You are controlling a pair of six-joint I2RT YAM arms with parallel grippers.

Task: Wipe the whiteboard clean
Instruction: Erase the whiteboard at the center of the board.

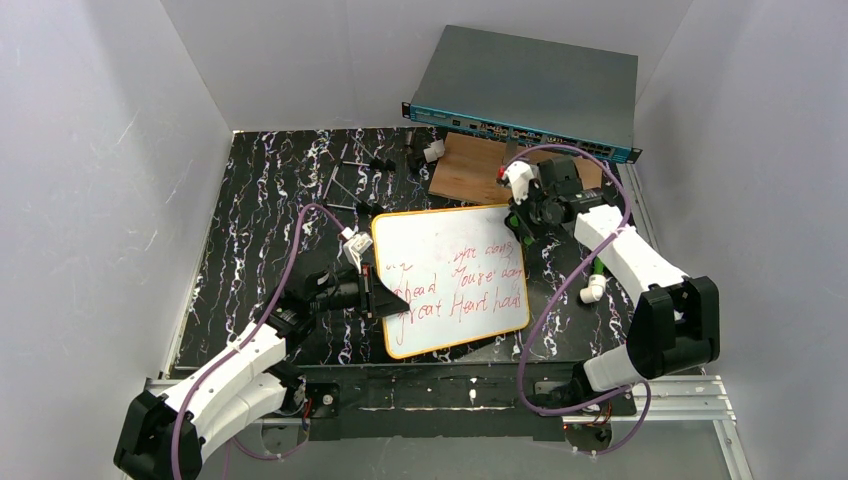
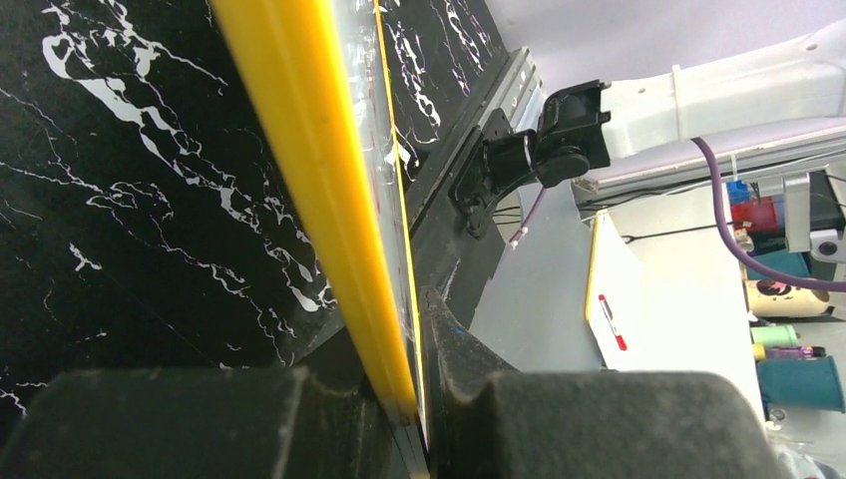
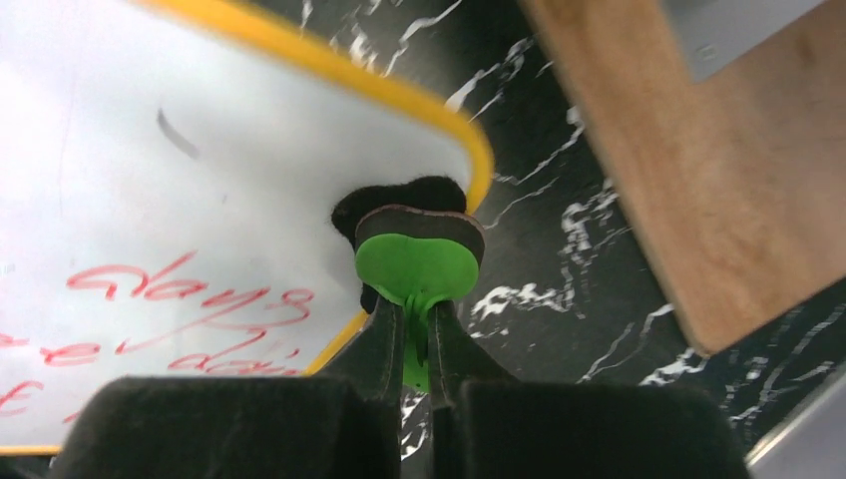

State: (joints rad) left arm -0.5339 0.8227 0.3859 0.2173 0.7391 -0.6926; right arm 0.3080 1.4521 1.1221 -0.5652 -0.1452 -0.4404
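Right gripper: jaws pinched together on the thin green tab of the eraser, nothing else between them.
Eraser: green back and black felt pad, sitting at a rounded corner of the whiteboard, just inside the yellow frame; the felt looks to be touching the white surface, though how firmly I cannot tell.
Left gripper: clamped on the opposite edge of the whiteboard, with the frame running up from between its fingers.
Whiteboard: held up above the black marbled table between the two arms, its far edge near the wooden board.
Red writing: several handwritten lines across the middle and near part, the top one partly wiped — the job is judged barely begun.
Risk, eraser: the hold is on a narrow tab, so a hard sideways stroke could twist the pad in the jaws or drag it out.
Risk, corner: a stroke outward from here would ride over the frame and drop the felt onto the table.
Risk, board: heavy pressure could slide or pivot the whiteboard in the left clamp — the wiping would then push it rather than clean it.
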